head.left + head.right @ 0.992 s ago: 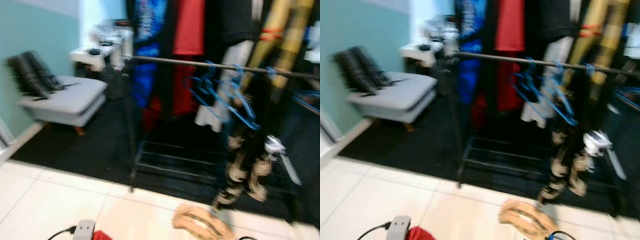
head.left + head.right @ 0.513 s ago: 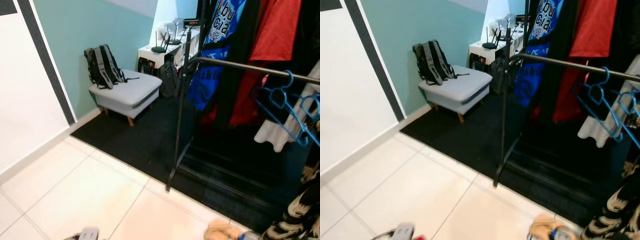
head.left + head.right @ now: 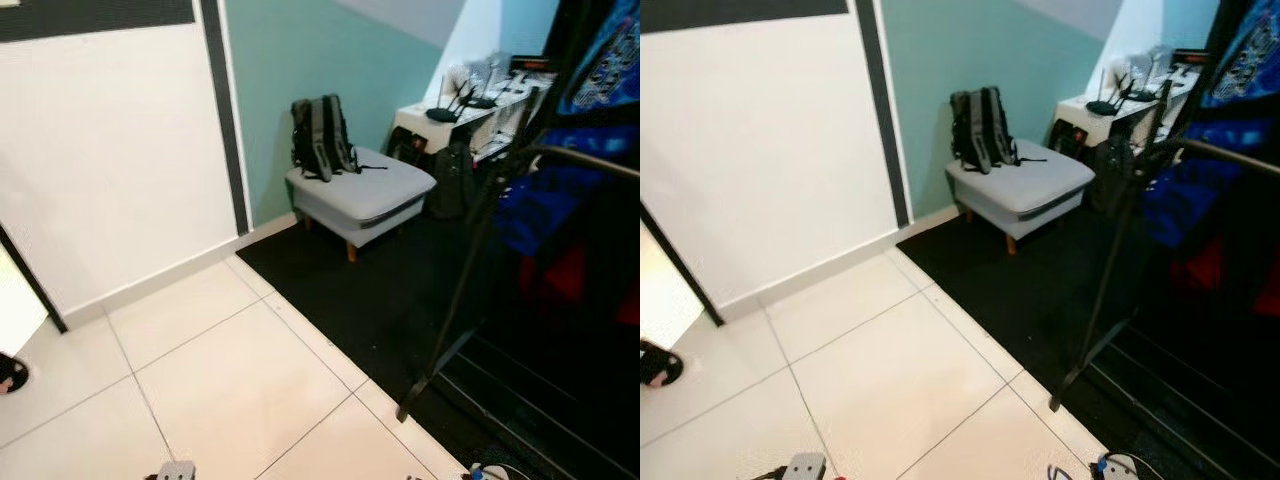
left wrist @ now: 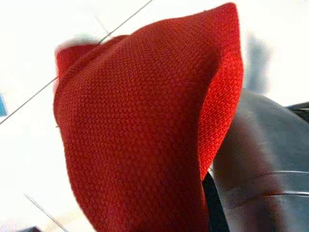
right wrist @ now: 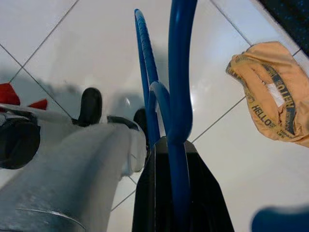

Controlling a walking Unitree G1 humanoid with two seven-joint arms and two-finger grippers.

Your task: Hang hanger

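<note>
So the blue hanger [image 5: 179,96] is clamped in the right gripper [image 5: 176,159], jaws closed on it, with its blue plastic loops sticking out past the black fingers over the white tile floor [image 5: 96,53]. An orange garment [image 5: 270,92] with lettering on its band lies crumpled on those tiles nearby.

The left gripper sits behind a piece of red knit fabric [image 4: 145,125] right up against its wrist camera, so can't tell how its jaws stand.

Looking out from the head: the black clothes rack [image 3: 470,270] is off to the right, standing on a black mat [image 3: 380,290], with blue clothing [image 3: 560,190] and something red [image 3: 565,275] hanging on it. Further back there's a grey footstool [image 3: 365,195] with a grey backpack [image 3: 320,135] on it against the teal wall [image 3: 340,60], and a white counter [image 3: 470,115] with a router beside that.
</note>
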